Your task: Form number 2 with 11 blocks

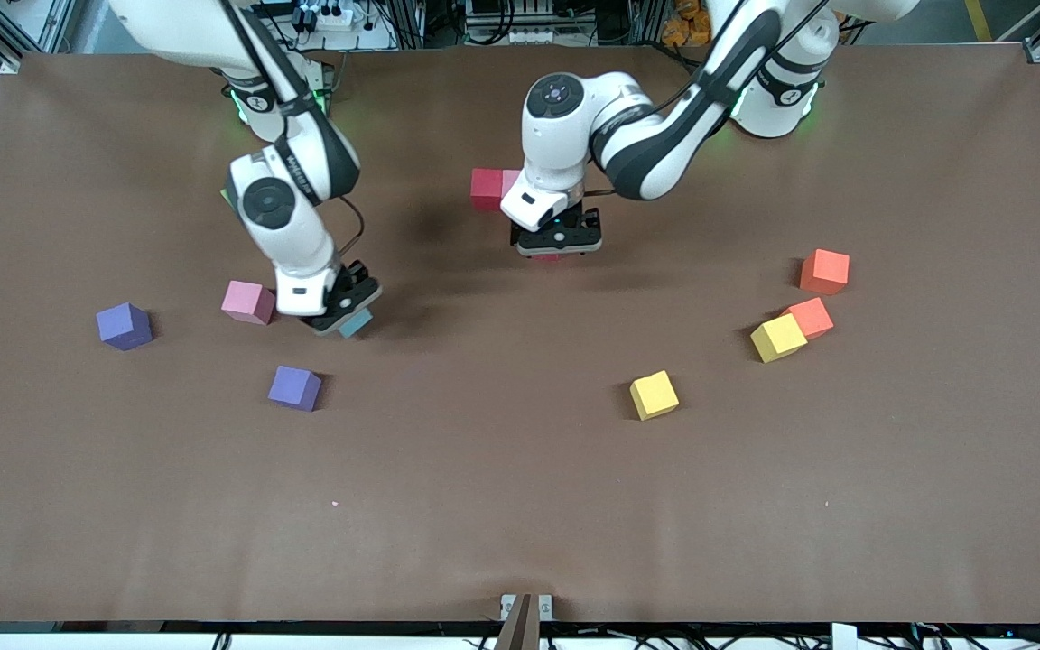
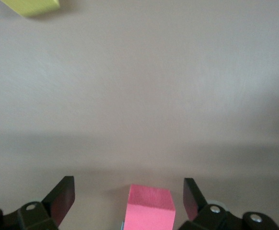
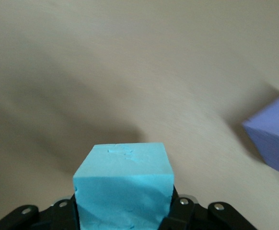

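My left gripper (image 1: 556, 255) (image 2: 129, 180) is open over the middle of the table. A pink block (image 2: 149, 207) (image 1: 545, 258) stands on the table between its fingers (image 2: 63, 194), apart from both. Of the number 2, a red block (image 1: 487, 188) and a pink block (image 1: 510, 181) sit side by side, farther from the front camera than that gripper and partly hidden by the left arm. My right gripper (image 1: 348, 320) (image 3: 122, 211) is shut on a teal-blue block (image 3: 122, 184) (image 1: 356, 321), beside another pink block (image 1: 247, 301).
Two purple blocks (image 1: 125, 326) (image 1: 294, 387) lie toward the right arm's end; one purple block (image 3: 273, 139) shows in the right wrist view. Two yellow blocks (image 1: 654, 394) (image 1: 778, 337) and two orange-red blocks (image 1: 812, 316) (image 1: 824, 271) lie toward the left arm's end. A yellow-green cube (image 2: 31, 5) shows in the left wrist view.
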Action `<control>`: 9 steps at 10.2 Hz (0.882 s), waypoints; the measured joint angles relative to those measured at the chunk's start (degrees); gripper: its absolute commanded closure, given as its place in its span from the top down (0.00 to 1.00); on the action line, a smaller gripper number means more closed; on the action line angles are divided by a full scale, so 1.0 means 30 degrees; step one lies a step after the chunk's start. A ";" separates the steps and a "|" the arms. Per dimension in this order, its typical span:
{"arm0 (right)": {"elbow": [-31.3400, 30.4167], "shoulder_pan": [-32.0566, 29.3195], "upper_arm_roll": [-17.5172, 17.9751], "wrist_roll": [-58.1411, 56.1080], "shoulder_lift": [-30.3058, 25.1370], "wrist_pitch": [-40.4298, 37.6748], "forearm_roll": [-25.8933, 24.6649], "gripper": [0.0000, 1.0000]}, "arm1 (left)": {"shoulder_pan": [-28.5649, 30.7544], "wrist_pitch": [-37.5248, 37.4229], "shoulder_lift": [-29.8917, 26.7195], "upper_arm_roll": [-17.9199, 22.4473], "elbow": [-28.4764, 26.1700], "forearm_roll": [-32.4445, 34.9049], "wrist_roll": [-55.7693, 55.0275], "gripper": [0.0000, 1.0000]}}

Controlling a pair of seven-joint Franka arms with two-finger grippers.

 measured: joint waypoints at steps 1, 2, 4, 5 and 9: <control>0.0066 0.0969 0.0028 0.0005 0.0000 0.0000 0.0000 0.52 | 0.0530 -0.0288 -0.0288 0.0018 0.0424 -0.0459 0.0008 1.00; 0.0161 0.1954 0.0045 -0.0018 0.0000 0.0000 0.0000 0.52 | 0.1101 -0.0352 -0.0348 0.0060 0.0813 -0.0631 0.0008 1.00; 0.0584 0.3752 0.0075 -0.0761 -0.0001 -0.0097 -0.0014 0.52 | 0.2420 -0.0489 -0.0324 0.0165 0.1530 -0.0699 0.0007 1.00; 0.0848 0.4491 0.0078 -0.1516 0.0008 -0.0448 -0.0025 0.52 | 0.3107 -0.0664 -0.0316 0.0183 0.1933 -0.0712 0.0009 1.00; 0.3564 0.7763 0.0088 -0.2493 0.1046 -0.3805 -0.0031 0.52 | 0.4111 -0.1167 0.0348 0.1979 0.3484 -0.1561 0.1726 1.00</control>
